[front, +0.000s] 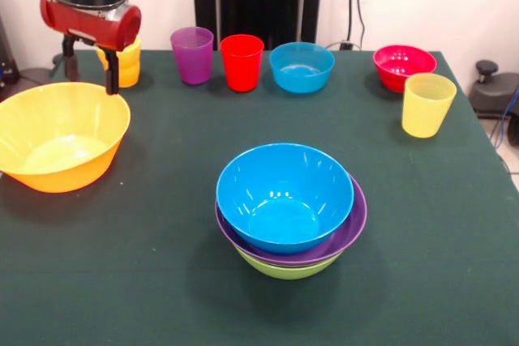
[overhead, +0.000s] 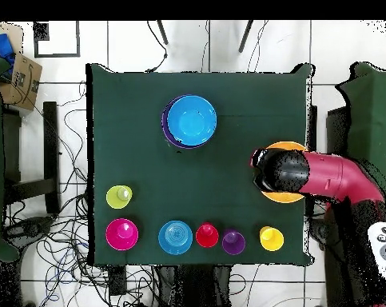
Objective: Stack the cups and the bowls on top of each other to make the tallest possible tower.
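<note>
My gripper hangs open over the far rim of the wide orange bowl at the table's left, holding nothing. In the overhead view the arm covers most of that bowl. The tower stands mid-table: a blue bowl nested in a purple one, on a green one. Along the far edge stand an orange-yellow cup, partly behind the gripper, a purple cup, a red cup, a small blue bowl and a red-pink bowl. A pale yellow cup stands nearer, at the right.
The dark green table ends close to the orange bowl's left side. Cables cover the floor around it. A cardboard box lies off one corner, and a white controller lies beside the arm.
</note>
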You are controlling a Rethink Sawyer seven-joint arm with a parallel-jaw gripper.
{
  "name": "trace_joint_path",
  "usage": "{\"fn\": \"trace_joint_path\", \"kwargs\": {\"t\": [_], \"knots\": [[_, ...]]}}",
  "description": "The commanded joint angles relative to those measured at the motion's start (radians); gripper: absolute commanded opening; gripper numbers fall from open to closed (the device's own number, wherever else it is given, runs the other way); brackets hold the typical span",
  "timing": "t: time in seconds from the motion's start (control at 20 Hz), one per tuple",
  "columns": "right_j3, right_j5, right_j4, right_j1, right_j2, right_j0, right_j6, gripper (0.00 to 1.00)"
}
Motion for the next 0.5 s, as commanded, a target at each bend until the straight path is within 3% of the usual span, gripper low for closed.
{"fn": "trace_joint_path", "kwargs": {"t": [0.05, 0.5], "knots": [[0.005, -0.004, 0.005, 0.088, 0.075, 0.056, -0.033, 1.0], [0.002, -0.054, 0.005, 0.118, 0.065, 0.085, 0.003, 1.0]]}}
